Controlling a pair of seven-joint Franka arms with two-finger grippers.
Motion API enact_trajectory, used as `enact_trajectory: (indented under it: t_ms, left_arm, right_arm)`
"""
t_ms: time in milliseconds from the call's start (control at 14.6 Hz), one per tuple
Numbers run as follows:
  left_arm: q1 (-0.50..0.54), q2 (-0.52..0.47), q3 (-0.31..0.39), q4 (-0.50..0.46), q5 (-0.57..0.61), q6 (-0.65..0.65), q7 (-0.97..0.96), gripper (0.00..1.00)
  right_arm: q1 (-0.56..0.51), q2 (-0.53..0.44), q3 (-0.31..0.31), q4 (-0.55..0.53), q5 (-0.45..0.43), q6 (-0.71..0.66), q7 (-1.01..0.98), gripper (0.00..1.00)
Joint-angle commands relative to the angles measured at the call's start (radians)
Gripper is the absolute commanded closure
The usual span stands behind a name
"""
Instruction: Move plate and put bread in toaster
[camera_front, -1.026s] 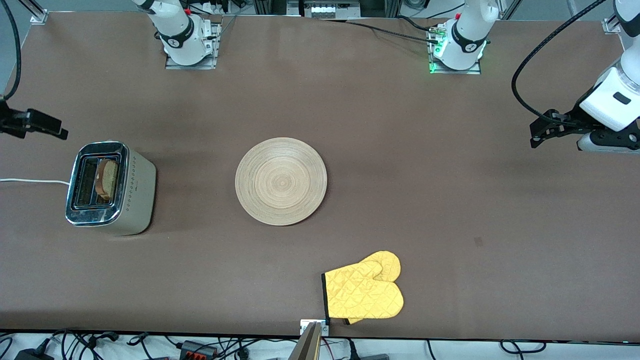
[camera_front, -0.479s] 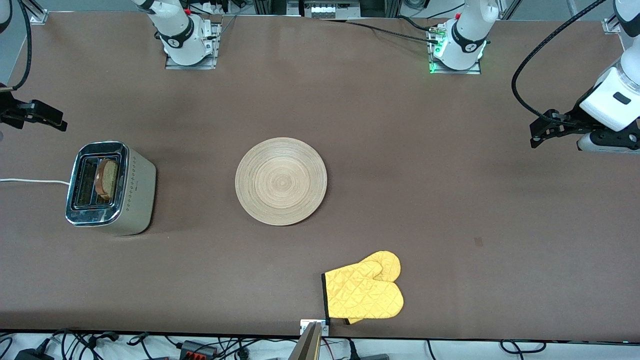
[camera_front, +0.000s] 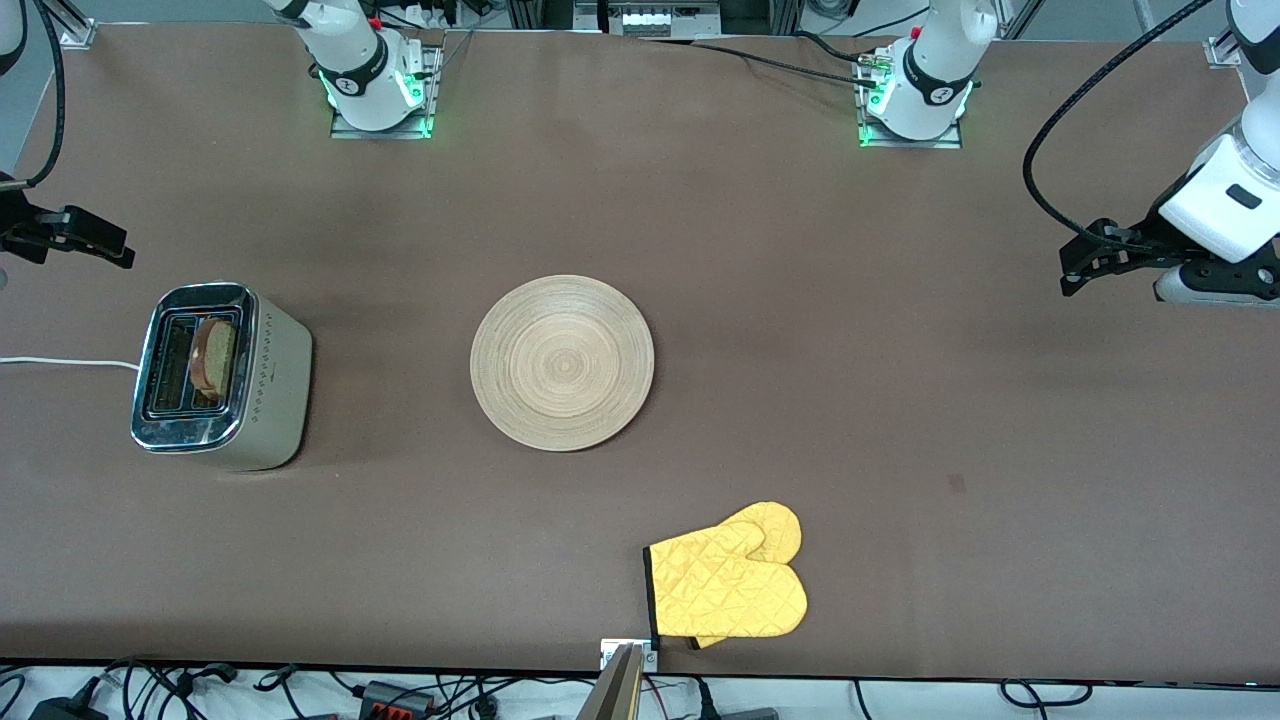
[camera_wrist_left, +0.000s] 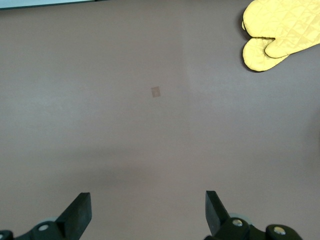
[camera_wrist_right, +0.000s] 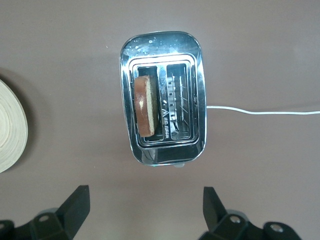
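Task looks finished: bread (camera_front: 214, 357) stands in the toaster (camera_front: 222, 376) at mid-left of frame; plate (camera_front: 562, 362) sits bare at centre; left gripper (camera_wrist_left: 148, 212) and right gripper (camera_wrist_right: 145, 209) hang spread, empty; nothing more seems called for.

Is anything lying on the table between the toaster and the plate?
No. In the front view only bare brown table lies between the toaster and the plate.

Even overhead light, soft shadows; glare on toaster (camera_wrist_right: 162, 97) chrome; all views sharp.
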Motion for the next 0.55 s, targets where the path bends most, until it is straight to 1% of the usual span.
enact_trajectory:
  t_ms: [0,479]
  left_arm:
    - [-0.003,0.014,0.002,0.03,-0.012,-0.015,0.003,0.0]
    - [-0.002,0.014,0.002,0.03,-0.012,-0.015,0.003,0.0]
  right_arm:
    - [-0.009,0.011,0.006,0.019,-0.01,-0.006,0.008,0.0]
    - [-0.009,0.011,0.006,0.022,-0.01,-0.008,0.008,0.0]
